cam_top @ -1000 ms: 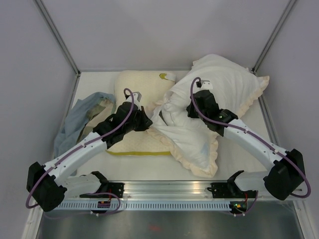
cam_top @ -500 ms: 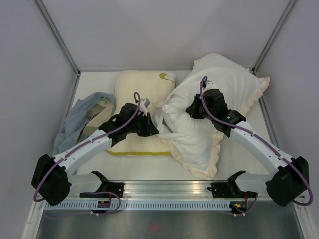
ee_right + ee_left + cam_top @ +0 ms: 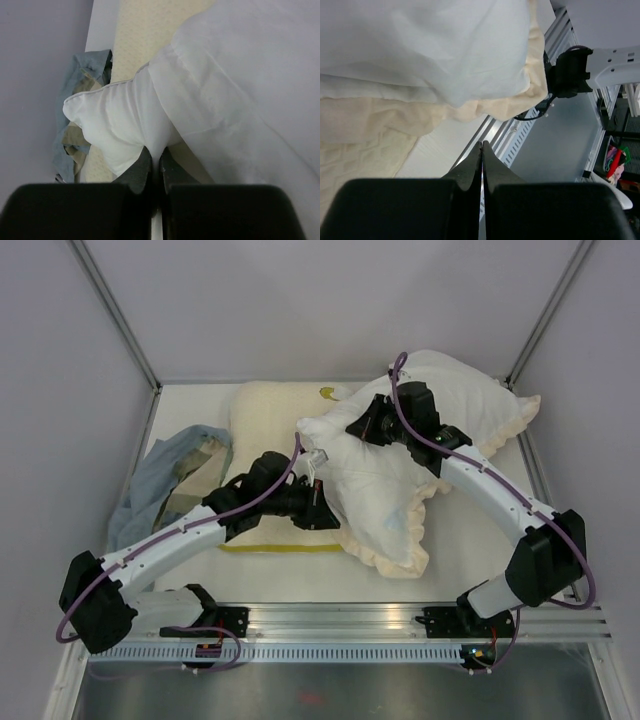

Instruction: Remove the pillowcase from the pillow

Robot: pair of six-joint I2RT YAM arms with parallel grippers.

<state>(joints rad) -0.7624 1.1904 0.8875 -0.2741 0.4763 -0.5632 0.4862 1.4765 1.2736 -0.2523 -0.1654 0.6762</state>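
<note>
The pillow (image 3: 322, 440) is plump and plain white, with one bulging corner poking out of the pillowcase (image 3: 385, 510) towards the left. The pillowcase shows its white face, creased and loose around the rest of the pillow. Its cream ruffled frill (image 3: 400, 562) trails along the near and right edges, and the bundle lies diagonally on the worktop's right half.

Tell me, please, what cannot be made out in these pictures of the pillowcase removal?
Top view: how much of the pillow is inside the pillowcase; the fabric covers it.
Top view: tips of the right pincer, hidden by its own wrist.
Top view: whether the left pincer touches the pillowcase; too small to tell.
Top view: the yellow-edged pillow, partly covered by the pillowcase.
</note>
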